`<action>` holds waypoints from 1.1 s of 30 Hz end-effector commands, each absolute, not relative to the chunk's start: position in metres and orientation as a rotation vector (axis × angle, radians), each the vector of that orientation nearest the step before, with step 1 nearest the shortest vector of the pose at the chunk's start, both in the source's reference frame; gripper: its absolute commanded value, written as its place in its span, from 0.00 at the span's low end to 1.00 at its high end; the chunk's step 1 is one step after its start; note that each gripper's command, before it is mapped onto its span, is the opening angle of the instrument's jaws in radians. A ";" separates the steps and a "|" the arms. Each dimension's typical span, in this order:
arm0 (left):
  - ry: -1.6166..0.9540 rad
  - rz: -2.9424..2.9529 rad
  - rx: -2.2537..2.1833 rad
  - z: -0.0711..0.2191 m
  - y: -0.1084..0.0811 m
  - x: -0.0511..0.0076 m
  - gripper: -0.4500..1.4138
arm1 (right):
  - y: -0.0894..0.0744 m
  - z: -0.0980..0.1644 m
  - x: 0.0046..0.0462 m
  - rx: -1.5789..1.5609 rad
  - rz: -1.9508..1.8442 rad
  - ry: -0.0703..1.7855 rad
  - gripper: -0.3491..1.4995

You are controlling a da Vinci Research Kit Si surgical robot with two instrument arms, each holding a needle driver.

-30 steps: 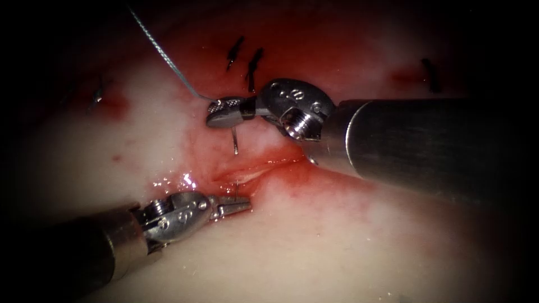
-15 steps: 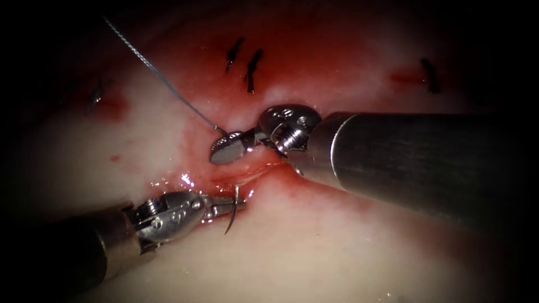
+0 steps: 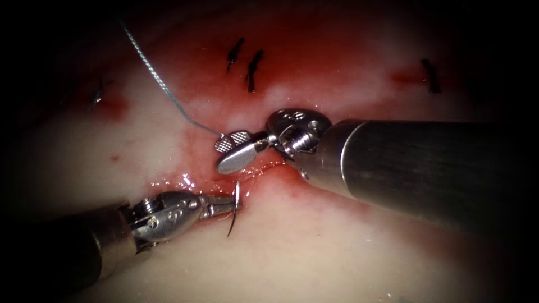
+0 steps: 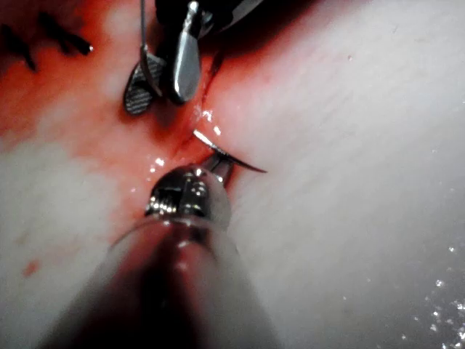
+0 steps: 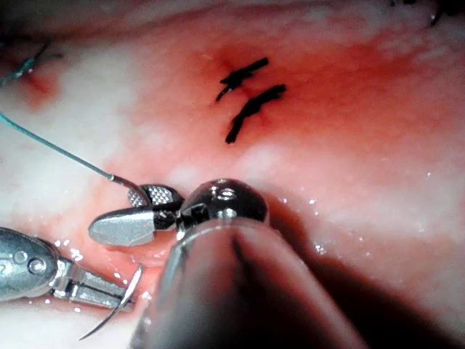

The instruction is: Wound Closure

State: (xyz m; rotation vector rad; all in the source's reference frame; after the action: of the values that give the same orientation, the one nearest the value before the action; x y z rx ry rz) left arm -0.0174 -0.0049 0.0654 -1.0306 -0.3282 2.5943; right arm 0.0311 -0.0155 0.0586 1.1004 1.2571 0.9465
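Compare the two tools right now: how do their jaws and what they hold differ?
The left tool has its jaws at the needle but not gripping it, below the cut; the right tool has open jaws holding nothing, above it. The thread ends beside the right tool, away from the left. Both are metal, two-jawed.

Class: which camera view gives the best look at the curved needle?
The left wrist view: the needle arcs plainly across the left hand. The endoscope view foreshortens it; the right wrist view shows its tip half.
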 end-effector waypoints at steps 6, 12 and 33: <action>-0.314 2.656 -1.202 0.066 -0.005 -0.0180 0.04 | -0.011 0.059 0.0299 0.938 0.944 1.345 0.84; -0.270 2.760 -1.271 0.066 -0.005 -0.0178 0.05 | -0.009 0.058 0.0265 0.846 0.927 1.361 0.85; -0.017 2.818 -1.519 0.064 -0.004 -0.0175 0.28 | -0.009 0.057 0.0212 0.853 1.050 1.439 0.65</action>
State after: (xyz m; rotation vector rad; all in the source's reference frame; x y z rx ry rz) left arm -0.0169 -0.0044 0.0627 -1.5156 -0.0093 2.8192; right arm 0.0204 -0.0094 0.0561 0.8494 1.4378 1.0526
